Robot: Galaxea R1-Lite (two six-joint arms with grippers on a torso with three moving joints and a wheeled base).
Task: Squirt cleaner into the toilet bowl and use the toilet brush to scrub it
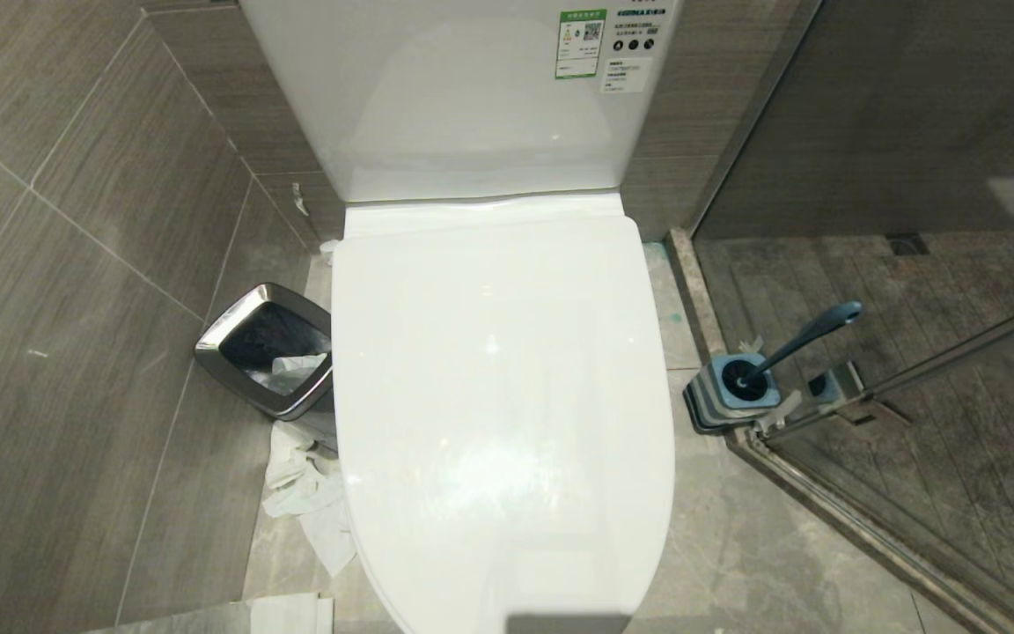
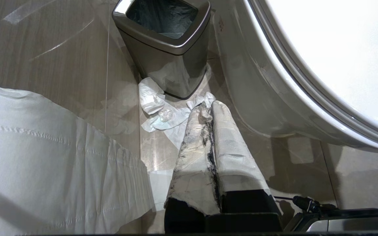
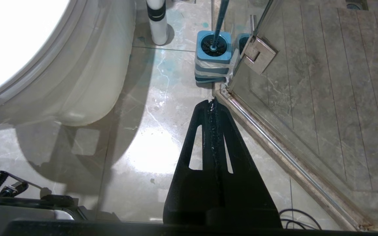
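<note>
Progress: nothing begun | toilet bowl [image 1: 507, 396] centre, lid down | toilet brush [image 1: 802, 343] in base at 3 o'clock | cleaner likely the white bottle right of the toilet | left tool [image 2: 208, 108], right tool [image 3: 212, 103] closed, empty, low beside the toilet.

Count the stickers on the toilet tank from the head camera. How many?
2, both at the upper right of the tank: a green-bordered sticker and a smaller white label just right and below it. Printed marks sit above the white one; the tank's top is cropped, so more may be hidden.
</note>
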